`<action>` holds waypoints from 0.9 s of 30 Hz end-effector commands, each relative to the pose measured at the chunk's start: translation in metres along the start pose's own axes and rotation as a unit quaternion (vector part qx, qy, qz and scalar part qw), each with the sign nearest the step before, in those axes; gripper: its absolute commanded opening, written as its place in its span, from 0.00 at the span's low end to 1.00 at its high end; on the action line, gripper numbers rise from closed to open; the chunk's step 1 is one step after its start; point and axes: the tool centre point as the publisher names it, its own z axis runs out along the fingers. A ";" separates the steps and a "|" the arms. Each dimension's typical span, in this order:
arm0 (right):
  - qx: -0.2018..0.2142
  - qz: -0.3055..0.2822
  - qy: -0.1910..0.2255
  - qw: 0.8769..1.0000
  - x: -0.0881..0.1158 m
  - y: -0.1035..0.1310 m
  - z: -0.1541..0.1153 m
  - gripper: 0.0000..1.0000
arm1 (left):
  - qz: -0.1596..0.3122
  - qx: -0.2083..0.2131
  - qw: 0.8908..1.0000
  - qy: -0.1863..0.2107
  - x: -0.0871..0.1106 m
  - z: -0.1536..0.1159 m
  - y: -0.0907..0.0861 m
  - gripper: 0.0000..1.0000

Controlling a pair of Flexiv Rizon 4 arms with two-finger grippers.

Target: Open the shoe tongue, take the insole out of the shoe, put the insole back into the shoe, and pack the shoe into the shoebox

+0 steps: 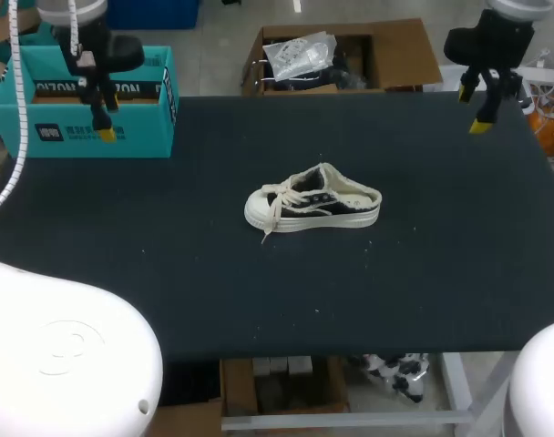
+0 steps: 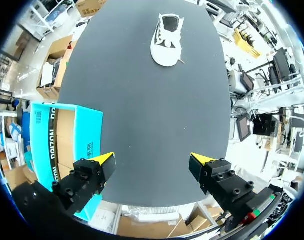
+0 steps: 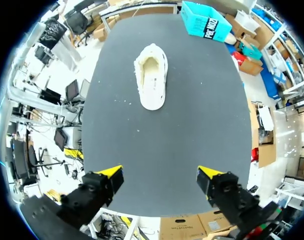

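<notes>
A cream and black shoe [image 1: 313, 202] with loose white laces lies on its sole in the middle of the black table [image 1: 168, 273], toe to the left. Seen from the left wrist, the shoe [image 2: 167, 40] is far ahead of my left gripper [image 2: 153, 165], which is open and empty. The teal shoebox [image 1: 86, 105] stands at the table's far left corner, beneath my left gripper [image 1: 104, 123]; it shows as the shoebox [image 2: 62, 145] beside the left finger. My right gripper [image 3: 159, 177] hangs open and empty, with the shoe [image 3: 151, 82] and shoebox [image 3: 207, 22] far ahead. That right gripper [image 1: 482, 114] hovers over the far right corner.
The table's near edge [image 1: 350, 353] runs along the front. Wide stretches of black tabletop surround the shoe on all sides.
</notes>
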 end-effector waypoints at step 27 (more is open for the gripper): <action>-0.198 0.035 0.051 0.978 0.037 0.076 0.115 1.00 | -0.249 -0.024 0.968 0.018 0.043 0.030 -0.039 1.00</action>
